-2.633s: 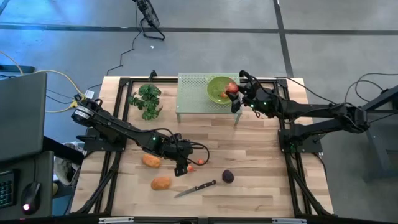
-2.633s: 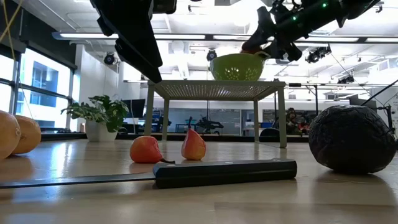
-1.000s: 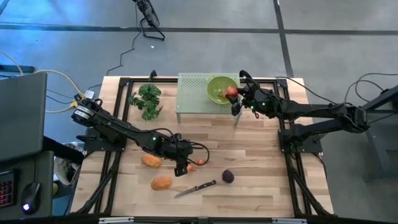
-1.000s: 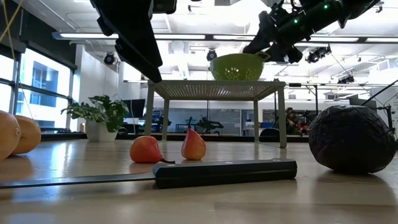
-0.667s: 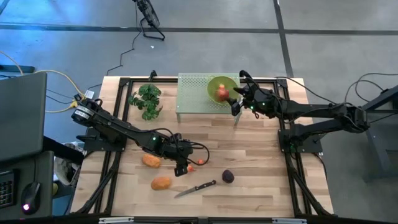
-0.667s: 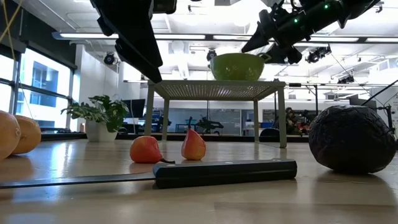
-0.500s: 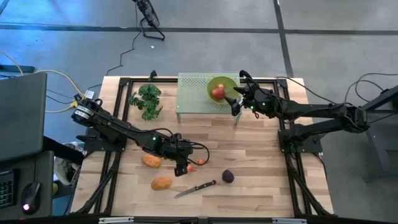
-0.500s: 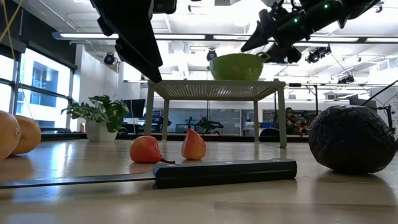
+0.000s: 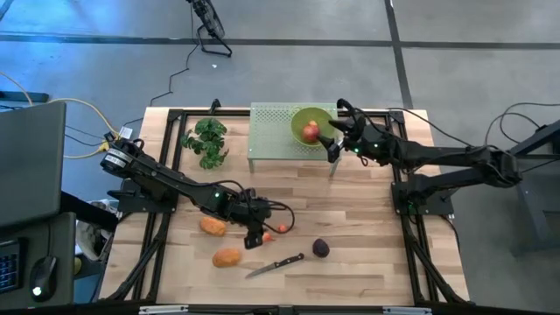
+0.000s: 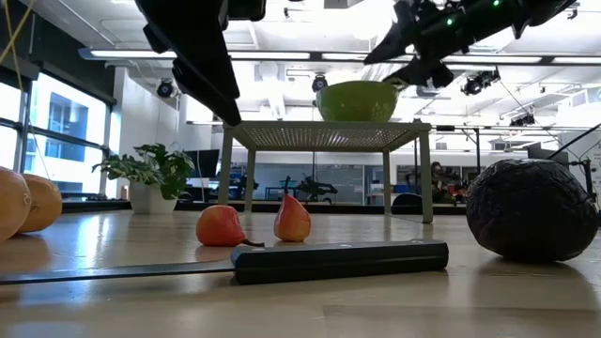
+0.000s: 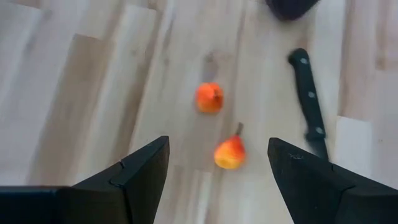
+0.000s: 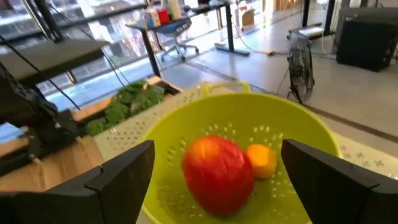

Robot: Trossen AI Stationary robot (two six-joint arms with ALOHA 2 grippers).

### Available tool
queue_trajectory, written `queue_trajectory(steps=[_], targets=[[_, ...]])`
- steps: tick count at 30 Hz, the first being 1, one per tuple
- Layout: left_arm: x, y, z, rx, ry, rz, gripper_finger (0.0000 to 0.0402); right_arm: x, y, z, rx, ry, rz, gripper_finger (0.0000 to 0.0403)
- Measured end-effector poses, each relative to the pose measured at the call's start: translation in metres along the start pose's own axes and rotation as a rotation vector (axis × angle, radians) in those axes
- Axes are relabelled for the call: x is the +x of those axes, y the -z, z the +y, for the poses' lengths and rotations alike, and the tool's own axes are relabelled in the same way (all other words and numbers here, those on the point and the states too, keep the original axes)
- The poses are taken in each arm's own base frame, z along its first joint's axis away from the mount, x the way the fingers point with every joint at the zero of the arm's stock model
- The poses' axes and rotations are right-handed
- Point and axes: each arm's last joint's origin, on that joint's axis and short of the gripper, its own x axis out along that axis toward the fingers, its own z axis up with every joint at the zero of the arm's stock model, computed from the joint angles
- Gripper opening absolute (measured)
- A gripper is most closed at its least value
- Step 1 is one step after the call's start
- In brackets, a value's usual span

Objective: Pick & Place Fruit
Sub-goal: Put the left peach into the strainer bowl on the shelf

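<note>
A red round fruit (image 9: pixel 310 132) (image 12: pixel 217 173) lies inside a green colander (image 9: pixel 300 117) on a perforated green stand, with a small orange fruit (image 12: pixel 261 160) beside it. My right gripper (image 9: pixel 332 140) (image 12: pixel 217 149) is open, just above the colander's right rim and touching nothing. My left gripper (image 9: pixel 256 234) (image 11: pixel 217 148) is open and hovers over two tiny red-orange fruits (image 11: pixel 209 98) (image 11: pixel 229 153) that lie on the table. Two orange ovals (image 9: pixel 213 226) (image 9: pixel 227 257) and a dark purple fruit (image 9: pixel 321 248) rest on the wood.
A black-handled knife (image 9: pixel 276 265) lies near the table's near edge, between the lower orange oval and the purple fruit. A green leafy bunch (image 9: pixel 206 140) sits at the far left. The stand (image 9: pixel 267 140) occupies the far middle. Bare wood (image 9: pixel 367 227) lies to the right.
My right gripper, which held the red round fruit over the colander's right rim, has let it go. The fruit has dropped into the colander and rolled toward its middle. The gripper has risen slightly. The left arm has kept still.
</note>
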Motion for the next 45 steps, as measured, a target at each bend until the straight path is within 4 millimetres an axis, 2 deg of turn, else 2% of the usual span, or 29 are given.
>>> queue_trajectory(steps=[8, 13, 16, 19, 31, 45], targets=[[0.002, 0.006, -0.009, 0.013, 0.044, 0.027, 0.0269, -0.032, -0.01, 0.013, -0.024, -0.103, -0.035, 0.0344], [0.017, 0.018, -0.023, 0.108, 0.037, 0.062, 0.0269, -0.051, -0.006, 0.02, -0.08, -0.165, 0.019, 0.0344], [0.027, 0.018, -0.028, 0.138, 0.054, 0.047, 0.0269, -0.058, -0.001, 0.021, -0.102, -0.186, 0.065, 0.0344], [0.041, 0.021, -0.03, 0.143, 0.049, 0.056, 0.0269, -0.063, 0.004, 0.024, -0.129, -0.207, 0.117, 0.0344], [0.072, 0.029, -0.033, 0.17, 0.027, 0.075, 0.0269, -0.078, 0.016, 0.042, -0.184, -0.331, 0.179, 0.0344], [0.093, 0.041, -0.03, 0.186, -0.041, 0.117, 0.0269, -0.086, 0.018, 0.052, -0.195, -0.397, 0.178, 0.0344]])
